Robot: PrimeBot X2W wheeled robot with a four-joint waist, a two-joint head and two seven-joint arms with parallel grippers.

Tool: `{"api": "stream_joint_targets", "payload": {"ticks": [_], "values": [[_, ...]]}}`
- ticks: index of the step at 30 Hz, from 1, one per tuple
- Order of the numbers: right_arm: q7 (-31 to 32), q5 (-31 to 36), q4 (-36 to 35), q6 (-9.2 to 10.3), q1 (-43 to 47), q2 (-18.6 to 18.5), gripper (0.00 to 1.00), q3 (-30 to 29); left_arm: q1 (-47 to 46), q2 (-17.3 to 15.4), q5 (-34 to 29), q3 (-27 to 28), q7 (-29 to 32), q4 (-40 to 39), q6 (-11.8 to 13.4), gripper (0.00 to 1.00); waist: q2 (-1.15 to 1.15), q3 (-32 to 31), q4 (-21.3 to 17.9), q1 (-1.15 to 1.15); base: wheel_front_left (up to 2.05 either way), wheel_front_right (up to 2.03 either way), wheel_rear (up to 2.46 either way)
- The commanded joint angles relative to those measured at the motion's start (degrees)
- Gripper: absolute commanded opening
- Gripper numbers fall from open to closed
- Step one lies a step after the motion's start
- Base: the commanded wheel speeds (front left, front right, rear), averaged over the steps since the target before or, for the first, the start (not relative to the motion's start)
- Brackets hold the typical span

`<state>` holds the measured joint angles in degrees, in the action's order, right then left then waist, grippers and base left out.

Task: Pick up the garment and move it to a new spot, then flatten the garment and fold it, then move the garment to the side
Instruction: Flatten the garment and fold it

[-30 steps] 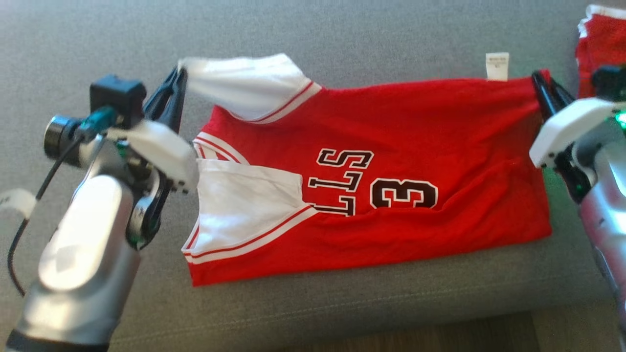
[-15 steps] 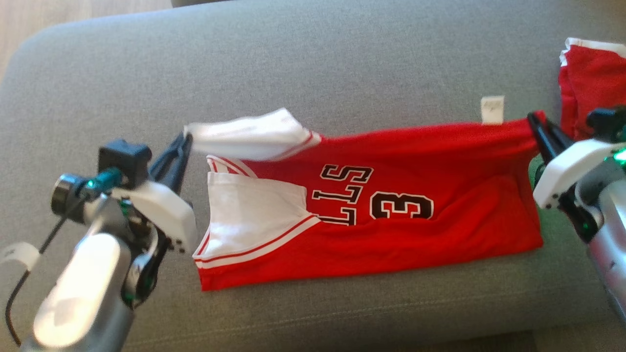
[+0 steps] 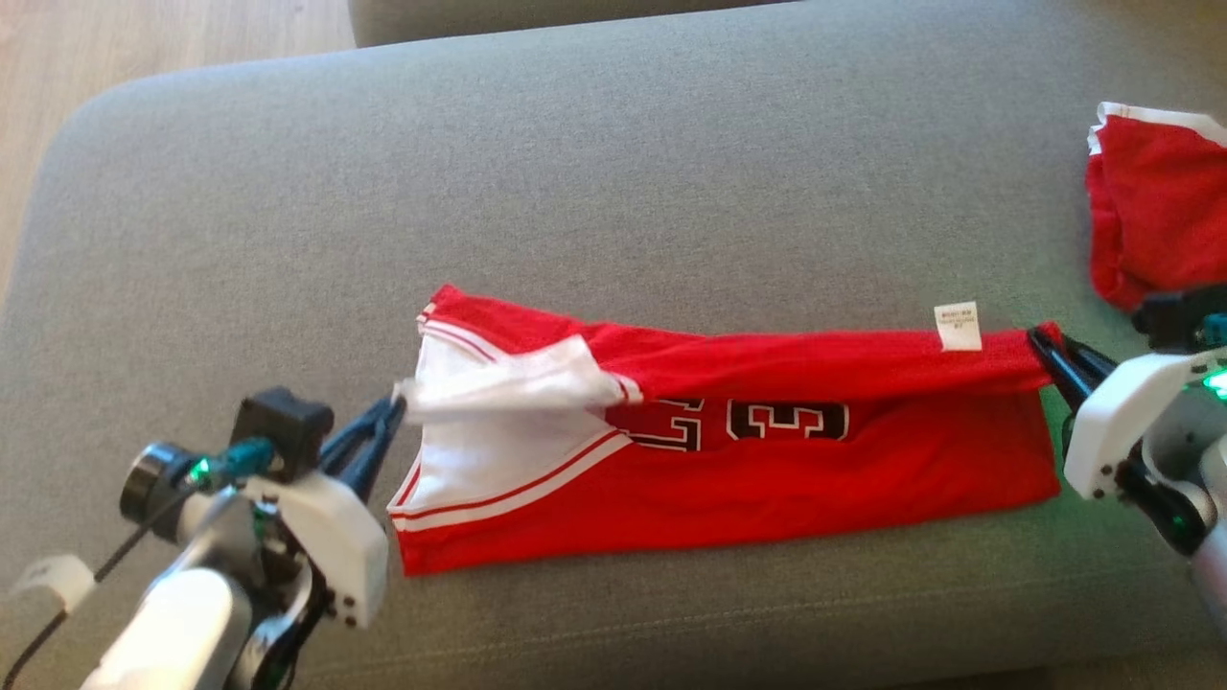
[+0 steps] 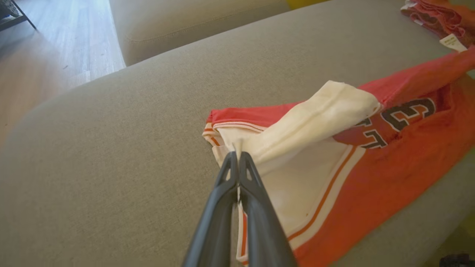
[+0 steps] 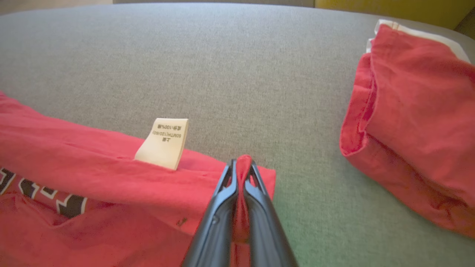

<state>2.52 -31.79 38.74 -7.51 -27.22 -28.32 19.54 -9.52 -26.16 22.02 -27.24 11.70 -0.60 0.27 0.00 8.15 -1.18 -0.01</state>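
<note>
On the grey sofa cushion [image 3: 613, 163] I see the red jersey [image 3: 767, 479] lying near the front edge, its far side lifted. My left gripper [image 3: 393, 412] has its jaws pinched on the white left corner. My right gripper [image 3: 1041, 339] clamps the red right corner. Another red garment [image 3: 1150, 230] lies far right.

Left pincer [image 3: 395, 404], right pincer [image 3: 1041, 339] — clamping jersey [image 3: 767, 479]

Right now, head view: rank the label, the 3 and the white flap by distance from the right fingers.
1. Label: just left of the right gripper, on the jersey's lifted edge.
2. 3: mid-jersey, further left, partly under that edge.
3. White flap: far left end, pinched by the left gripper.
</note>
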Motion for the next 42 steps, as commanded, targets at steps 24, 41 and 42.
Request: {"api": "stream_joint_targets", "payload": {"ticks": [24,41,42], "values": [[7.63,8.08,-13.59,0.02,8.8,1.97,1.0,-17.8,5.98,-5.64,3.79,-0.69,4.59,-7.14,-1.88,0.18,0.0,-3.08,-0.53,0.01,0.0,0.0,0.0],[-8.84,15.18,-34.66,0.02,12.62,17.98,1.0,-28.52,2.73,4.93,5.62,11.31,-16.29,-8.47,9.96,1.0,0.0,-4.75,-0.15,0.01,0.0,0.0,0.0],[-9.71,15.36,-35.45,0.02,13.27,18.65,1.0,-28.54,2.92,6.08,5.97,12.14,-18.46,-8.19,10.63,1.0,0.0,-4.96,-0.16,0.01,0.0,0.0,0.0]]}}
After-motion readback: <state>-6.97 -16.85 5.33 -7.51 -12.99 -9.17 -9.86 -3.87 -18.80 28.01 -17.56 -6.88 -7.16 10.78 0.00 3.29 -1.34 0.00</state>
